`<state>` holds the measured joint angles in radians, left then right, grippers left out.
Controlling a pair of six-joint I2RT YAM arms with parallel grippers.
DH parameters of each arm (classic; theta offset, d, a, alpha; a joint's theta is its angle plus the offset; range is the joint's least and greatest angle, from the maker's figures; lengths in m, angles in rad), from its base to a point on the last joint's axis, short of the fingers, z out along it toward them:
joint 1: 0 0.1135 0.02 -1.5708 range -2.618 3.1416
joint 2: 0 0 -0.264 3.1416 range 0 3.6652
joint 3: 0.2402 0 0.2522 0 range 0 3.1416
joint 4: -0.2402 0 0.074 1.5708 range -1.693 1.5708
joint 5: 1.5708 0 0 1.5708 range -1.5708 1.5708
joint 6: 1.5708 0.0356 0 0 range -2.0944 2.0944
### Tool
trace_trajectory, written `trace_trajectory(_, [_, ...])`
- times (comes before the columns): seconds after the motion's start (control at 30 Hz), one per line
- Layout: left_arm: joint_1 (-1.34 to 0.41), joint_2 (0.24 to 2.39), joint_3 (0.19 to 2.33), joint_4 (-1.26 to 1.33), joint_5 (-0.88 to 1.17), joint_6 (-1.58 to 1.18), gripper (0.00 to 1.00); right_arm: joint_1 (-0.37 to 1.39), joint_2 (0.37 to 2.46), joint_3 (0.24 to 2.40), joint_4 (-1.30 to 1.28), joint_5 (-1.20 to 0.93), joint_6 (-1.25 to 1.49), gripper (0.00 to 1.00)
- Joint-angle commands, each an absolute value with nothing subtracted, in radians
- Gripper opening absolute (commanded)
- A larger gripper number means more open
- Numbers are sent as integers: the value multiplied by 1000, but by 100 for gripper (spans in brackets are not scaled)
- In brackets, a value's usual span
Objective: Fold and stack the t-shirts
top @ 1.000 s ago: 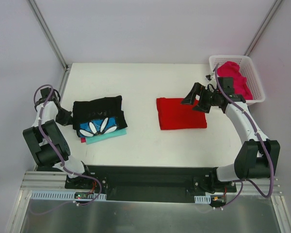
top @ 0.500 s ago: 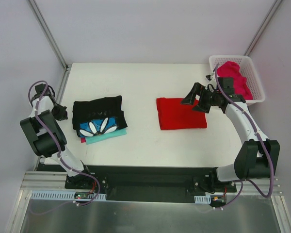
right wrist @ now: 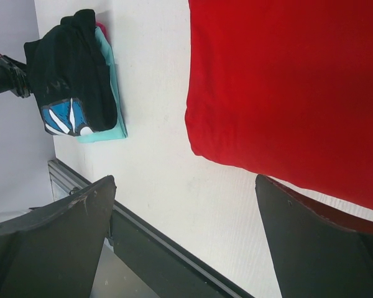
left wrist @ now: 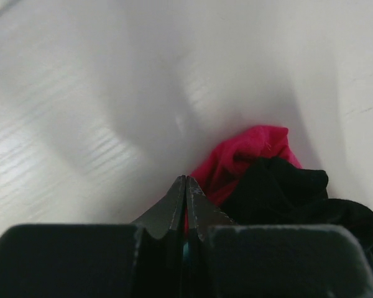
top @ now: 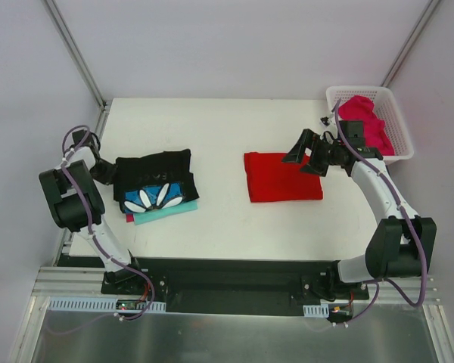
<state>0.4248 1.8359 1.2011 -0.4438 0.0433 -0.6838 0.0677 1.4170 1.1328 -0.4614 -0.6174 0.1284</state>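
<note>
Folded square, the red t-shirt (top: pixel 282 176) lies right of centre on the white surface (top: pixel 212 128). The right gripper (top: pixel 303 160) hangs above its far right corner, fingers spread wide and holding nothing. From the right wrist camera, those open fingers frame the shirt's near edge (right wrist: pixel 280 81) and bare surface beside it.

Across the surface, well apart from the red shirt, the black flower-print t-shirt (top: pixel 153 180) tops a small pile over a teal garment (top: pixel 165 214), with a sliver of pink cloth (top: pixel 129 218) showing at the near left corner. The left gripper (top: pixel 104 171) sits at the pile's left edge, its jaws pressed together on nothing visible. In the left wrist view, the closed tips (left wrist: pixel 185 189) point at the pink layer (left wrist: pixel 242 158) bunched beneath black fabric (left wrist: pixel 286 192).

A magenta t-shirt (top: pixel 363 117) lies crumpled in the white basket (top: pixel 397 144) at the far right corner, not yet folded.

Judging by the layout, the red shirt's fold looks finished and the stacking step is at hand. The next move is for the left gripper to push the pile to the right; stacking would then call for the right gripper to drop onto an edge of the red shirt, pinch through all its layers, and carry it to the pile without the fold falling open.
</note>
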Motion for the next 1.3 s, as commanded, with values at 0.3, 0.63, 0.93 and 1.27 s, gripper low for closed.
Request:
trace_trajectory(0.3, [278, 1798, 1123, -384, 17, -819, 0, 67, 1390, 1151, -483, -629, 112, 99])
trace_trajectory(0.63, [172, 1787, 1039, -328, 5, -922, 0, 67, 1381, 1152, -494, -635, 101, 99])
trace_trajectory(0.93, [94, 1786, 1000, -304, 5, -1021, 0, 67, 1376, 1147, -495, -637, 100, 99])
trace_trajectory(1.27, [25, 1760, 945, -295, 6, -1106, 0, 72, 1385, 1155, -479, -652, 120, 99])
